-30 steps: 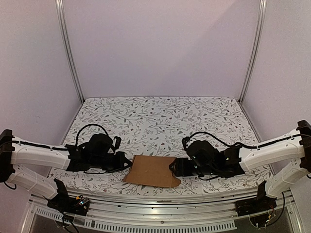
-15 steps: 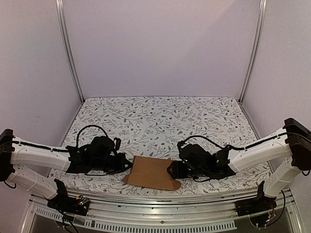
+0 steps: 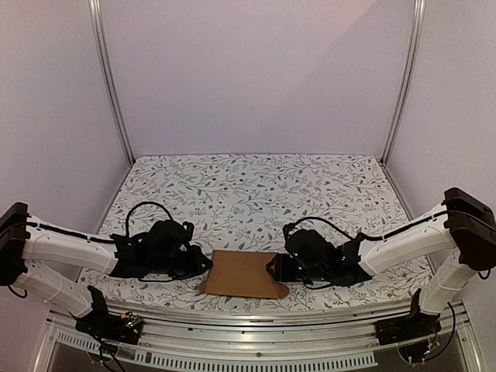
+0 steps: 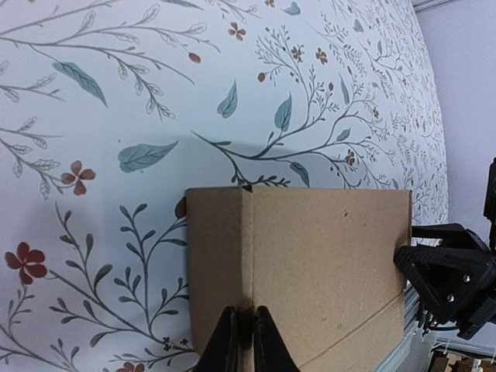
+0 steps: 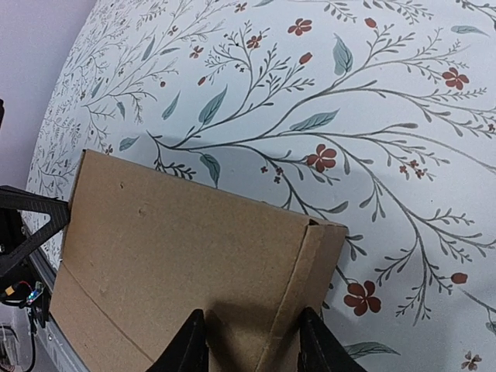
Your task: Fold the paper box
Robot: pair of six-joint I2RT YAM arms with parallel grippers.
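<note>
The paper box (image 3: 244, 273) is a flat brown cardboard piece with creases, lying near the table's front edge between the two arms. My left gripper (image 3: 204, 267) is at its left end. In the left wrist view the left gripper (image 4: 246, 342) is shut, its tips pinching the box (image 4: 325, 248) at the crease beside a narrow side flap. My right gripper (image 3: 273, 269) is at the box's right end. In the right wrist view the right gripper (image 5: 252, 341) is open, its fingers (image 5: 194, 345) spread either side of the creased side strip of the box (image 5: 178, 248).
The floral tablecloth (image 3: 256, 194) covers the table. White walls and metal uprights (image 3: 108, 77) close in the back and sides. A metal rail (image 3: 248, 318) runs along the front edge just below the box.
The right gripper has moved left onto the box's right end. The left gripper has hardly moved. The box now looks a little narrower between them.
</note>
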